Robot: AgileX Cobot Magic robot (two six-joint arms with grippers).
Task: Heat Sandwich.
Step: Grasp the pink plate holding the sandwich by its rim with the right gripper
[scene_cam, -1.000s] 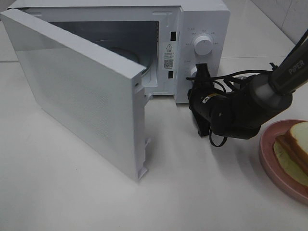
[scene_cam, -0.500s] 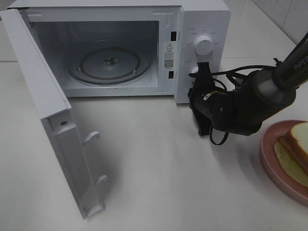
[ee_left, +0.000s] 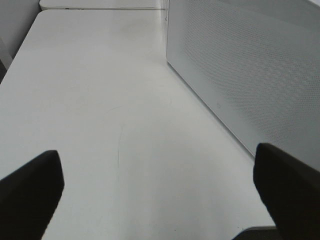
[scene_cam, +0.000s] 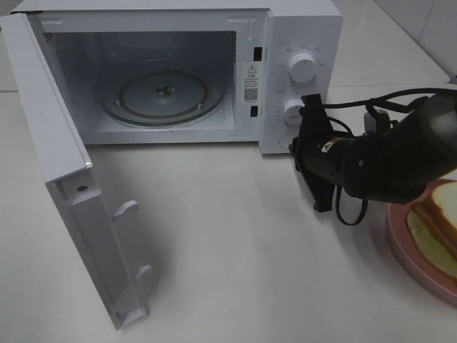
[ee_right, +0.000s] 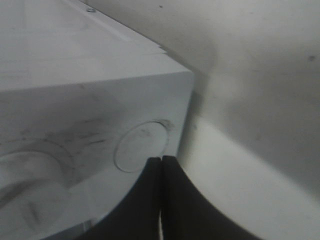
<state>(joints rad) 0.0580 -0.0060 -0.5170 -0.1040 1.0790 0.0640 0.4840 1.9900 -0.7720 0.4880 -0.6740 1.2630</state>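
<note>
The sandwich (scene_cam: pixel 441 214), white bread with tan crust, lies on a pink plate (scene_cam: pixel 410 246) at the right edge of the exterior view. The white microwave (scene_cam: pixel 300 28) stands at the back with its door (scene_cam: pixel 64 179) swung wide open to the left, so the glass turntable (scene_cam: pixel 161 96) shows. My right gripper (scene_cam: pixel 296 146) is shut and holds nothing. It hovers just in front of the lower control panel, its tips (ee_right: pixel 161 167) by the round door button (ee_right: pixel 142 147). My left gripper (ee_left: pixel 160 200) is open and empty over bare table, beside the door's dotted outer face (ee_left: pixel 250 75).
Two white knobs (scene_cam: pixel 302 68) sit on the microwave's panel above the right gripper. The right arm's black cables (scene_cam: pixel 357 114) loop between panel and plate. White tabletop (scene_cam: pixel 235 250) stretches in front of the oven.
The microwave door has swung from about half open to fully open at the left. My right gripper has drawn back a little to the right of the panel.
</note>
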